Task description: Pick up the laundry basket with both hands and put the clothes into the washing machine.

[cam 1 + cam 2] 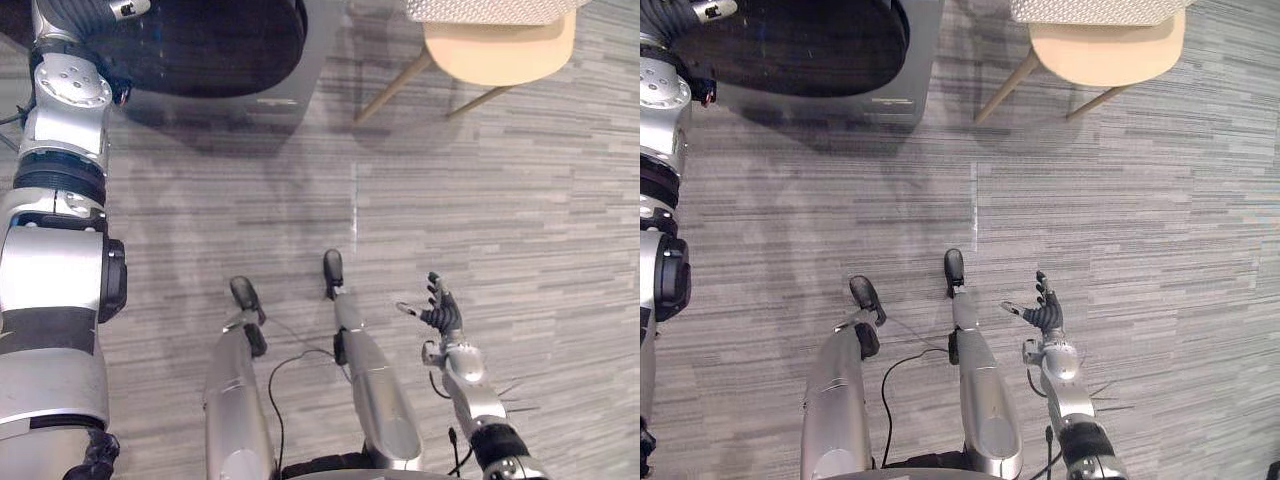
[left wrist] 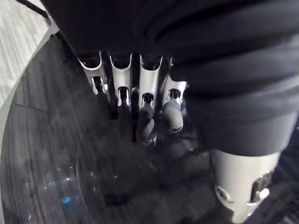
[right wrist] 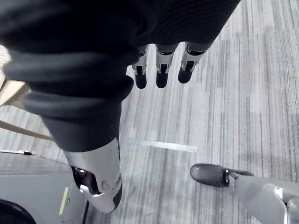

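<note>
Under you runs a grey floor [image 1: 520, 200] of thin, streaky bands, matte and flat, with one short pale strip [image 1: 355, 205] marked on it ahead of you.

The washing machine [image 1: 300, 80] stands at the far left: a boxy, smooth grey body with a big, rounded, glossy black door [image 1: 200, 40]. Your left arm reaches forward to that dark door. In the left wrist view your left hand [image 2: 150, 74] is just in front of the shiny black surface, fingers loose and roughly straight, with nothing in them that you can make out.

At the far right is a chair [image 1: 500, 55] with a smooth, rounded beige seat and slim, splayed wooden legs [image 1: 392, 92]. A pale, woven-patterned shape [image 1: 490, 10] sits at its far edge; you cannot tell whether it is the chair's back or a basket.

Your right hand [image 1: 441, 316] is at the near right, over bare floor, palm down, fingers [image 3: 161, 70] spread and relaxed, empty.
</note>
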Robot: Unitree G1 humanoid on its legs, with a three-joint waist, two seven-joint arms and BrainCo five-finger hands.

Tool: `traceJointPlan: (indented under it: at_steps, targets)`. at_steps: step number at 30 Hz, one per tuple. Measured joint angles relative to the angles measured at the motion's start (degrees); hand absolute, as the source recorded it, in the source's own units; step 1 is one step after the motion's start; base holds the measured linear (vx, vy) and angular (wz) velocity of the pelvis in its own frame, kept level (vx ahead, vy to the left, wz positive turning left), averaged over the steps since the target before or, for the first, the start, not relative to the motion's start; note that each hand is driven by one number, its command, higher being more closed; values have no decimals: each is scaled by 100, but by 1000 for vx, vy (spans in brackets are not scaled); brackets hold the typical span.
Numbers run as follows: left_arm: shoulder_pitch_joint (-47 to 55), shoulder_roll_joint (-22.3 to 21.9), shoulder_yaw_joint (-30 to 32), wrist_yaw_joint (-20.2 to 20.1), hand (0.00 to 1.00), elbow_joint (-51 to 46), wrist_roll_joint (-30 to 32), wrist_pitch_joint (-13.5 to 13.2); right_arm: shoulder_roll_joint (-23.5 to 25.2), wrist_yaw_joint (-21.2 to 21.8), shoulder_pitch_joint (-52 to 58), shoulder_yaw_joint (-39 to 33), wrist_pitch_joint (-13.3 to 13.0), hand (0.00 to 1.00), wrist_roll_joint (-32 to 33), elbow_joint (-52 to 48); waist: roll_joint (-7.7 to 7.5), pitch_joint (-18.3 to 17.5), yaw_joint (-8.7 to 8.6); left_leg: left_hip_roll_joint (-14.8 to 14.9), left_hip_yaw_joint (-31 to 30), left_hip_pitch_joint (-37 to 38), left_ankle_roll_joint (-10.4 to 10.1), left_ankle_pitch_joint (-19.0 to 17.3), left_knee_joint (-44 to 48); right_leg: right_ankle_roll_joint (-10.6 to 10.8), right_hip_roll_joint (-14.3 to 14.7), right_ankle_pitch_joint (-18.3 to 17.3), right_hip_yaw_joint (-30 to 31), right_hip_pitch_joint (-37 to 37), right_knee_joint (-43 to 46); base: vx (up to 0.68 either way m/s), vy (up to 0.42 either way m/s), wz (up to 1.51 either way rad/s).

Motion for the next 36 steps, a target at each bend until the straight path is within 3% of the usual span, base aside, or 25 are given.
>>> traceJointPlan:
  at_steps: [4,6,8,12,14,15,18,22,23,24,27,29,30,31,32,33,35,36]
  targets:
    - [1102,-856,611,13,0,-1014,50,-5,2,-5,330,-114,-3,0,-5,-495,40,-18,147,27,-134,369,-27,19,-114,-4,62,-1,-67,399,-1,59,-65,12]
    - [1883,-1353,668,26,0,-1457,53,-81,5,-9,351,-93,-5,0,-8,-500,146,-112,211,-14,-205,613,-79,59,-286,-15,61,-15,-203,600,-1,78,-94,20]
    - [2894,-1964,637,25,0,-1918,54,-147,60,-14,496,-53,-12,0,-29,-435,264,-417,259,-165,-322,812,-135,106,-531,-228,12,-251,-323,785,-1,84,-83,38]
    - [5536,-3008,459,10,0,-2731,-145,-324,108,-16,513,66,28,0,-290,605,710,-823,449,-409,-687,1776,-281,452,-1316,-317,-59,-603,-767,1624,1,103,-97,54]
    - [6317,-3250,459,4,0,-2734,-246,-328,97,-13,502,-34,70,0,-337,1074,907,-1039,492,-461,-866,2069,-337,562,-1617,-334,-68,-745,-967,1873,31,63,-77,60]
    - [6843,-3353,466,-4,0,-2730,-361,-335,91,-14,478,-134,135,0,-350,1392,1064,-1137,594,-484,-1035,2315,-367,649,-1806,-351,-68,-928,-1153,2056,195,51,-58,68]
    - [7532,-3485,508,-133,0,-2444,-507,-369,73,-13,488,-265,254,0,-398,1957,1263,-1316,610,-557,-1466,2694,-425,765,-2077,-342,-103,-1264,-1642,2495,413,37,-24,91]
    - [8032,-3507,761,-310,0,-1496,-560,-358,89,-15,423,-301,261,0,-430,2400,1305,-1514,639,-664,-1956,2808,-459,823,-2214,-247,-184,-1527,-2314,2888,495,14,1,88]
    - [8116,-3497,789,-376,0,-1244,-576,-336,103,-9,430,-315,261,0,-424,2452,1302,-1519,637,-658,-1870,2761,-442,811,-2209,-208,-244,-1592,-2553,2995,500,-14,29,112]
    - [8189,-3529,845,-397,0,-1081,-575,-324,99,-8,438,-330,262,0,-404,2467,1308,-1526,624,-575,-1475,2744,-355,754,-2208,-161,-332,-1671,-2831,3099,550,-6,34,107]
    - [8348,-3600,1060,-498,0,-1066,-617,-322,93,6,382,-316,270,0,-323,2681,1329,-1556,694,-370,-565,2665,-343,763,-2058,-34,-498,-1827,-3162,3127,712,88,62,78]
    - [8364,-3612,1232,-494,0,-1067,-712,-325,127,42,335,-287,279,0,-293,2700,1325,-1556,811,-407,-597,2604,-288,725,-1785,53,-606,-1910,-3178,3197,773,107,88,22]
    - [8397,-3618,1341,-498,0,-1065,-773,-326,152,104,310,-262,278,0,-285,2702,1314,-1564,813,-448,-625,2537,-126,503,-1470,150,-695,-1991,-3247,3307,828,196,196,27]
    - [8450,-3644,1466,-499,0,-1068,-847,-343,163,130,272,-213,277,0,-284,2718,1311,-1582,830,-508,-698,2445,-64,133,-956,364,-860,-2252,-3309,3388,1085,213,207,31]
    - [8487,-3650,1503,-504,0,-1080,-865,-352,161,133,267,-193,278,0,-284,2738,1289,-1605,838,-531,-725,2403,-27,-26,-765,431,-935,-2367,-3320,3381,1253,282,217,30]
    - [8606,-3658,1659,-500,0,-1116,-977,-365,173,138,318,-95,281,0,-285,2836,1202,-1708,857,-634,-745,2348,71,-443,-307,624,-1217,-2656,-3342,3372,1852,289,145,26]
    - [8670,-3659,1667,-494,0,-1104,-1054,-355,149,150,344,-1,303,0,-298,2854,1153,-1741,880,-786,-898,2371,150,-734,-66,527,-1594,-2669,-3138,3068,2985,319,166,41]
    - [8704,-3643,1666,-496,0,-1144,-1089,-359,165,154,343,57,354,0,-300,2851,1166,-1751,872,-973,-1080,2477,255,-837,-28,7,-1839,-2321,-2636,2566,4242,282,208,61]
